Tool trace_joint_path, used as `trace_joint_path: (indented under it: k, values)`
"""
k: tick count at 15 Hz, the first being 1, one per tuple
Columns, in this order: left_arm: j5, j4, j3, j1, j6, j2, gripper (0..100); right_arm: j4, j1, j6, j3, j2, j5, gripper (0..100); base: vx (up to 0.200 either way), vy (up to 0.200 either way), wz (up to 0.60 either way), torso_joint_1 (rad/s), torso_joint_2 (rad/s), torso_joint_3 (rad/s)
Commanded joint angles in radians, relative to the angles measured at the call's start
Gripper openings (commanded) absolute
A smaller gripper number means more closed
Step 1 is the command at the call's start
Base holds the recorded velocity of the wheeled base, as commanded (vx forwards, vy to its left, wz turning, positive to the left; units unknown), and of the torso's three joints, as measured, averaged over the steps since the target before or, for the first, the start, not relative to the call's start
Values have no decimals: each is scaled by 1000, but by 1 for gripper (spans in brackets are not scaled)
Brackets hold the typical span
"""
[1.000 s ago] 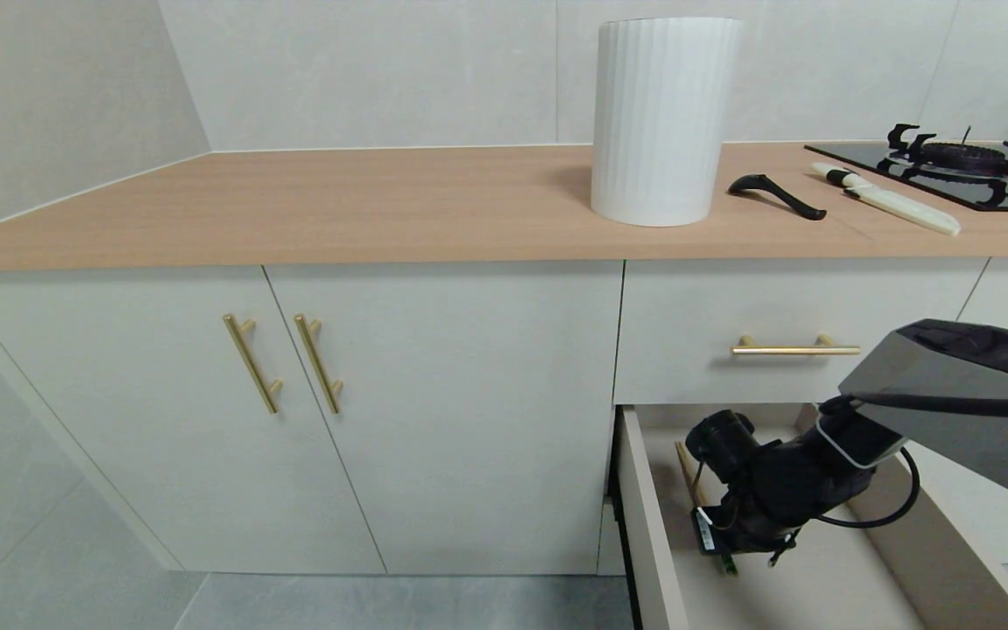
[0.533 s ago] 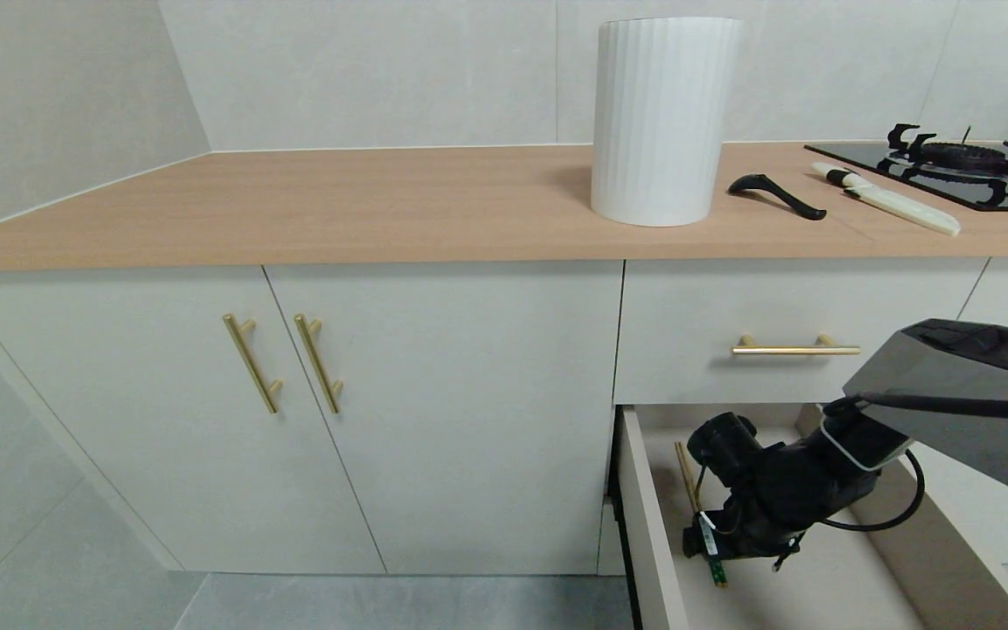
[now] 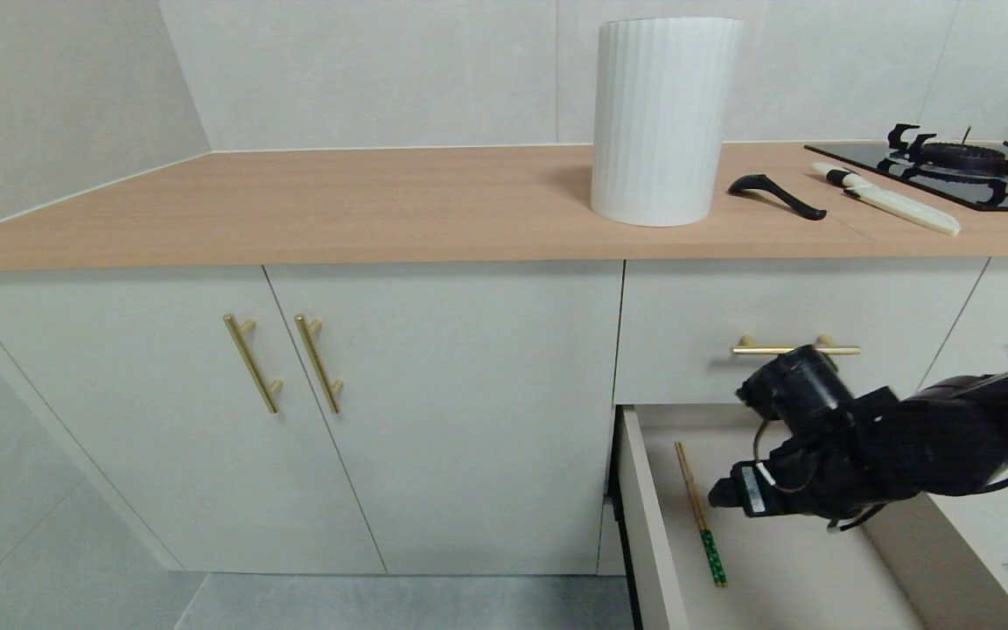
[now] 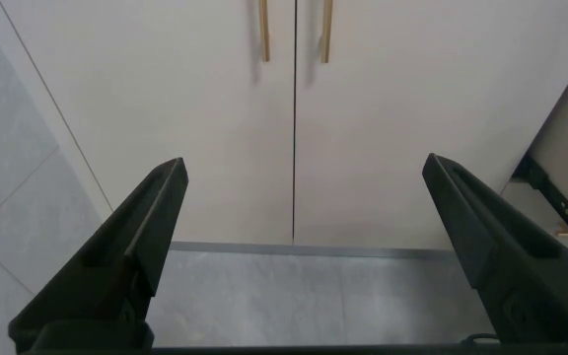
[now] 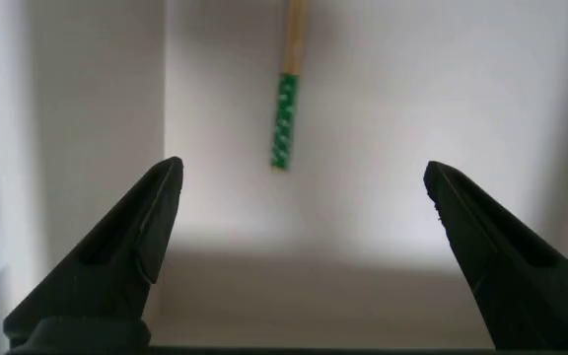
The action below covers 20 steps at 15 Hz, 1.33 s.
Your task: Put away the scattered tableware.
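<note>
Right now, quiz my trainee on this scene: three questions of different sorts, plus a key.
1. True or false: the right gripper is shut on the chopsticks.
2. The chopsticks lie: A) on the countertop, B) in the open drawer, C) in the white canister.
3. Fill in: on the countertop, the black tool lies between the white canister and the ____.
Key: 1 false, it is open; 2 B; 3 knife.

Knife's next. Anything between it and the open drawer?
Nothing visible blocks it. The knife lies on the countertop beside the hob, up and right of the open drawer. Only the chopsticks lie in it, along its left side. The right gripper, open, hangs over the drawer holding nothing.
</note>
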Motion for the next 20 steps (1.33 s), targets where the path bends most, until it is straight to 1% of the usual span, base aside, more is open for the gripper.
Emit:
trace_joint_path:
  k: [1,3,5,8,12,15,20]
  values:
    - [0,0,0,0,-1,0,100,93,-75,-57,-15,-288,2,100,0,0,0,0,0,0]
    - [0,0,0,0,-1,0,100,102,-135,-117,-22,-373,2,100,0,0,0,0,0,0]
    - [0,0,0,0,-1,0,100,102,-175,-160,-19,-402,8,100,0,0,0,0,0,0]
    - [0,0,0,0,-1,0,100,102,-175,-163,-15,-425,34,100,0,0,0,1,-17,-12]
    - [0,0,0,0,-1,0,100,102,-175,-177,-9,-423,54,100,0,0,0,27,-242,-298]
    - [0,0,0,0,-1,0,100,99,-175,-179,-4,-420,62,100,0,0,0,71,-544,-349]
    - [0,0,0,0,-1,0,100,97,-175,-179,-4,-420,70,100,0,0,0,135,-460,-328]
